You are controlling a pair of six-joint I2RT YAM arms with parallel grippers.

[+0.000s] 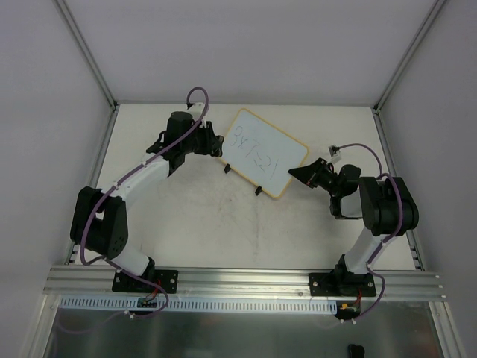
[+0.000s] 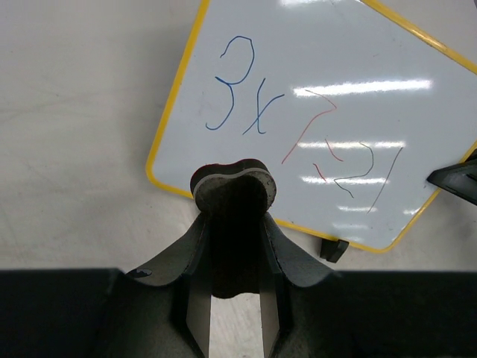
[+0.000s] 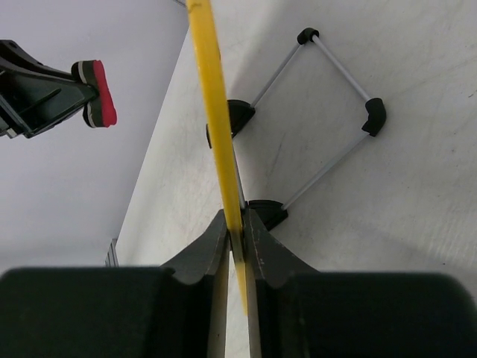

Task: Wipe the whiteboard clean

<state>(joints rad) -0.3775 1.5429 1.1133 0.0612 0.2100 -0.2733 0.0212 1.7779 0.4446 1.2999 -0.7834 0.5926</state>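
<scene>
The whiteboard (image 1: 262,153) lies tilted at mid-table with a yellow rim and "3x7=21" handwritten in blue, red and black (image 2: 320,112). My left gripper (image 1: 216,143) is shut on a small eraser (image 2: 235,190) with a red felt face and a dark back, held at the board's left edge, over its rim. The eraser also shows in the right wrist view (image 3: 100,93). My right gripper (image 1: 296,173) is shut on the board's right edge, and the yellow rim (image 3: 212,97) runs edge-on between its jaws (image 3: 237,224). The board's black feet (image 1: 258,190) point toward me.
A wire stand (image 3: 328,97) with black end caps shows under the board. A small white connector (image 1: 335,151) is on the right arm's wrist. Enclosure walls stand left, right and behind. An aluminium rail (image 1: 238,282) runs along the near edge.
</scene>
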